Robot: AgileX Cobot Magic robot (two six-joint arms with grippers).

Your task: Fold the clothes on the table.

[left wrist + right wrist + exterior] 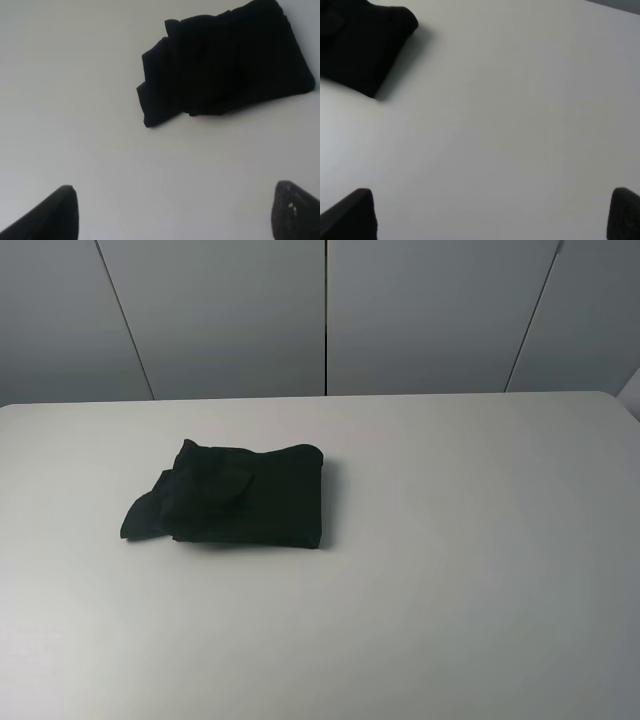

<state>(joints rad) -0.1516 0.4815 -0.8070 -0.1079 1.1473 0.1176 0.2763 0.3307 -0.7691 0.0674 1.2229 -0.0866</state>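
A black garment (235,496) lies folded into a compact bundle on the white table (450,540), left of centre, with a loose corner sticking out at its left end. It also shows in the left wrist view (225,60) and partly in the right wrist view (360,42). Neither arm shows in the exterior high view. My left gripper (175,210) is open and empty, above bare table some way from the garment. My right gripper (492,215) is open and empty, above bare table to the garment's right.
Grey wall panels (325,315) stand behind the table's far edge. The table's right far corner (610,395) shows at the right edge of the exterior high view.
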